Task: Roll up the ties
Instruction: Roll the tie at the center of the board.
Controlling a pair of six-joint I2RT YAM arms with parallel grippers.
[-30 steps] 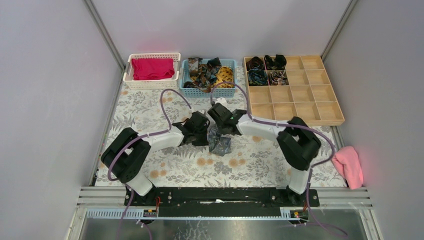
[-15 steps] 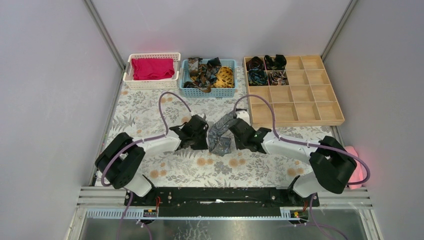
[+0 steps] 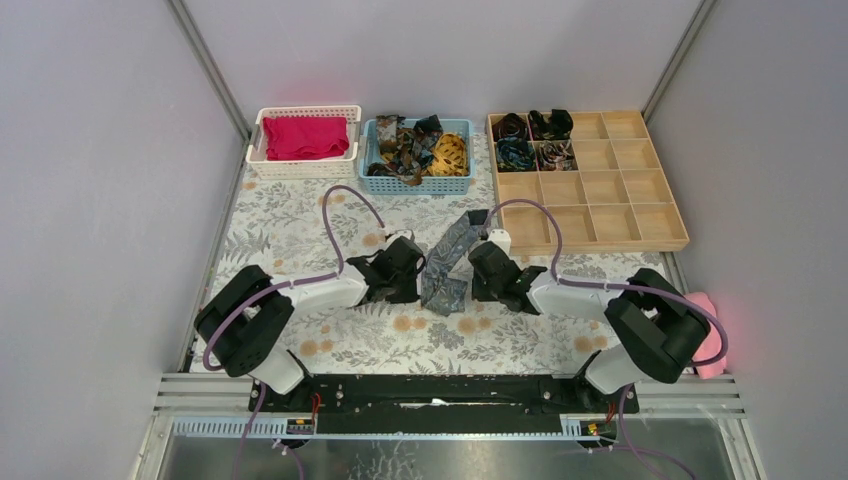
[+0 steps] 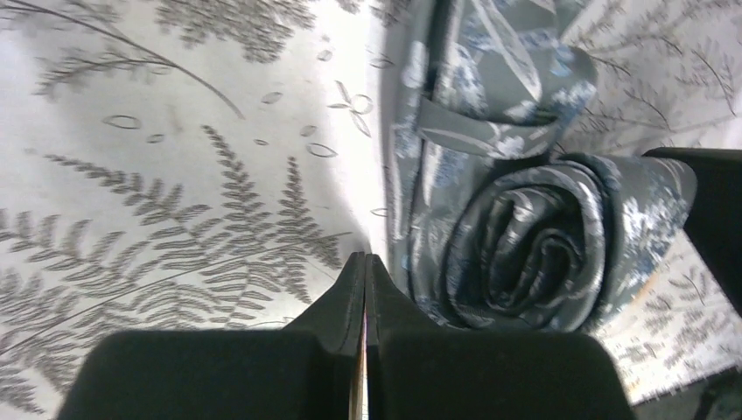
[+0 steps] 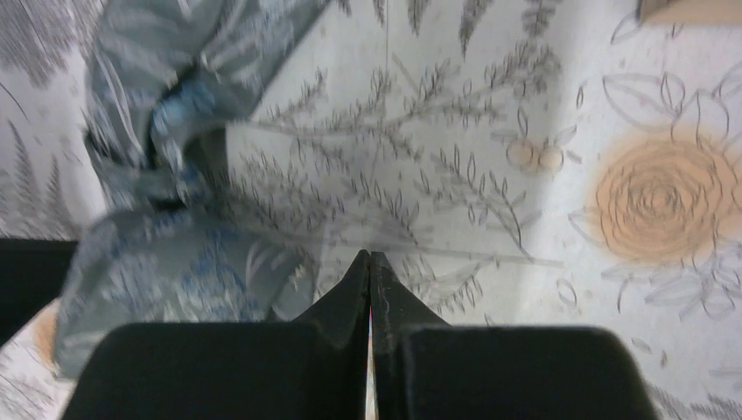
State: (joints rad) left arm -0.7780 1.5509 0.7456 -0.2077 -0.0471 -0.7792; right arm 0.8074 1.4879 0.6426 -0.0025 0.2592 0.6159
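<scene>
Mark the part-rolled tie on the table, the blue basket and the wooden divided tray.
part-rolled tie (image 4: 534,241): left wrist view, on the middle of its coiled end.
blue basket (image 3: 415,185): top external view, on its front wall.
wooden tray (image 3: 603,188): top external view, on the floor of an empty compartment.

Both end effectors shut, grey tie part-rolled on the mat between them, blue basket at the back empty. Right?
Not empty: the top view shows the blue basket holding loose ties. The rest stands: left end effector and right end effector shut, grey tie part-rolled between them.
</scene>
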